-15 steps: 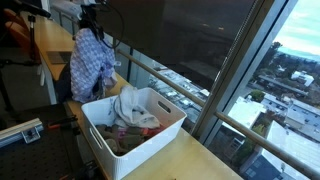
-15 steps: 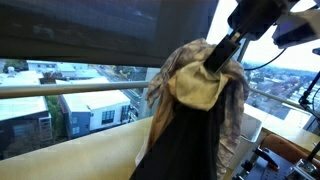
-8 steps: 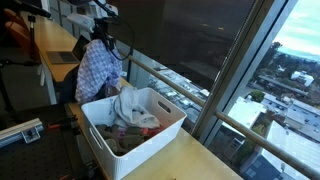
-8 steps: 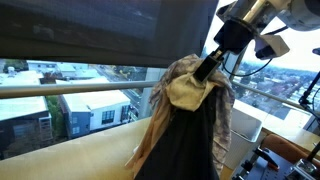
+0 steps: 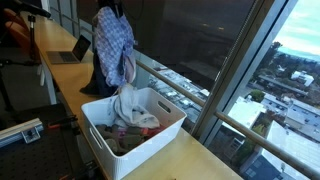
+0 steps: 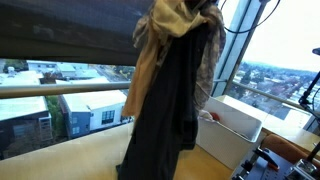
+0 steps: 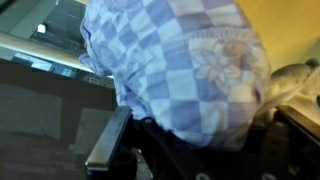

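Observation:
A bundle of clothes hangs in the air: a blue-and-white checkered cloth (image 5: 114,42) with a black garment (image 6: 170,110) drooping beneath it. In an exterior view it shows a tan, patterned side (image 6: 160,40). My gripper (image 7: 200,138) is shut on the top of the bundle, and checkered fabric fills the wrist view between the dark fingers (image 7: 135,150). In an exterior view the gripper (image 5: 110,9) is at the very top edge, above and behind the white basket (image 5: 100,128). The basket holds more clothes (image 5: 135,112).
The basket (image 6: 240,128) stands on a long wooden counter (image 5: 190,160) along a tall window with a rail (image 5: 170,82). An open laptop (image 5: 72,50) sits further back on the counter. Desk clutter lies at the lower left (image 5: 20,130).
The bundle has been lifted higher and carried toward the window side; its lower end still hangs down behind the basket's back edge. The grip has stayed shut.

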{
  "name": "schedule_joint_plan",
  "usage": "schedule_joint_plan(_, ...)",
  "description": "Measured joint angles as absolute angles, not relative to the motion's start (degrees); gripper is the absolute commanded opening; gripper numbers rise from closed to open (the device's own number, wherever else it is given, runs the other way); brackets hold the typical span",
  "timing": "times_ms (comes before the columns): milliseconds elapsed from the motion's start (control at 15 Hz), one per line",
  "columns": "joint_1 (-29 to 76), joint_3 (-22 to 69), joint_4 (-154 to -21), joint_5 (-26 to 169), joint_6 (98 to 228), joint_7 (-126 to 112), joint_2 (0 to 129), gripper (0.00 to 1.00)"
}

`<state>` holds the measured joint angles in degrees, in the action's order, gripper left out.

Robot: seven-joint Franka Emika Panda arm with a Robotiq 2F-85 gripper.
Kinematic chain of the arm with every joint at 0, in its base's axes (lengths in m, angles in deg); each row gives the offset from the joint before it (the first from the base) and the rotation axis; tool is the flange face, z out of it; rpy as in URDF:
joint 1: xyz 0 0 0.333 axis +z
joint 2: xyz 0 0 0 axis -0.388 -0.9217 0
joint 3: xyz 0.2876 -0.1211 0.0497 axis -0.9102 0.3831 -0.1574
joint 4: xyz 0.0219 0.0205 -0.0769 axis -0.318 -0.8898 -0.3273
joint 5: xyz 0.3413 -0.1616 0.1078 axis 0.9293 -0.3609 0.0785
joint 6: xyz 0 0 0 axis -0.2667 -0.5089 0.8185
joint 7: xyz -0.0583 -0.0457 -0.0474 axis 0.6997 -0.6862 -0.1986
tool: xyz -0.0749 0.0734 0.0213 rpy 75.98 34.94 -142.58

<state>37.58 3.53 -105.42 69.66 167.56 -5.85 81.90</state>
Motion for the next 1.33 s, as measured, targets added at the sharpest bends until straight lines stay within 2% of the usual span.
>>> schedule_joint_plan(600, 44.7, -1.4, -93.6, 60.8, 163.5, -13.4, 76.4, 0.01)
schedule_joint_plan(1333, 48.5, 0.0, -89.2, 57.8, 162.7, -14.9, 68.7, 0.01)
